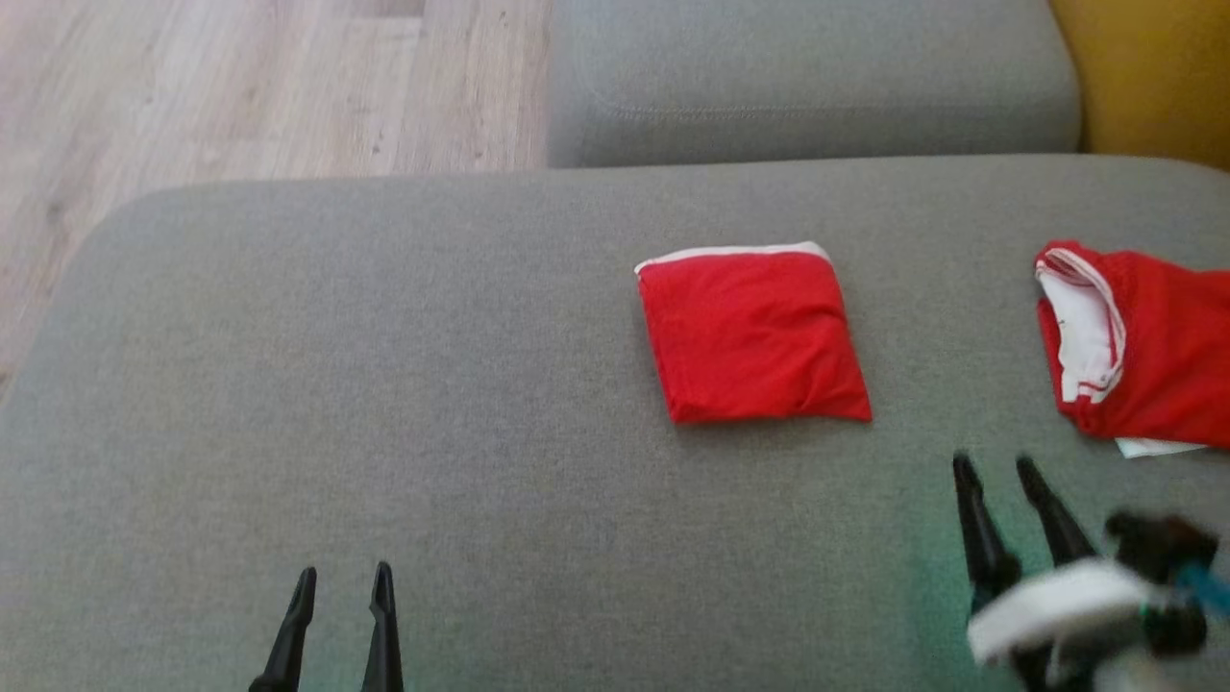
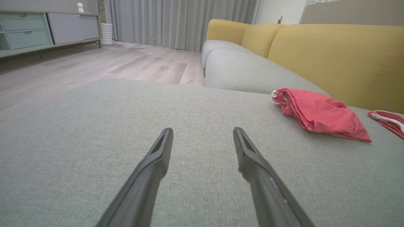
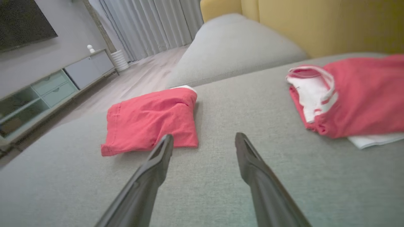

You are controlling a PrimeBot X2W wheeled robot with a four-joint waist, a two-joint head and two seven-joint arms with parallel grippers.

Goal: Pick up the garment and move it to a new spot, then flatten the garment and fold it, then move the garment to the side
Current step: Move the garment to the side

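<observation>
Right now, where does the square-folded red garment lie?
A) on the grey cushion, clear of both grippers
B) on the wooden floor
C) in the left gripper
A: the square-folded red garment lies on the grey cushion, left gripper and right gripper open and apart from it.

The red garment (image 1: 754, 336) lies folded into a square (white trim along its far edge) on the grey sofa seat (image 1: 384, 384).

A grey seat (image 2: 79, 132) spreads under and ahead of the left pincer (image 2: 202, 130), with a yellow backrest (image 2: 334, 60) to its right. Beyond the seat, ahead and left of the pincer, pale wood floor (image 2: 94, 66) runs to grey curtains (image 2: 183, 22) and a low cabinet (image 2: 31, 31) with drawers by the wall (image 2: 47, 5).
</observation>
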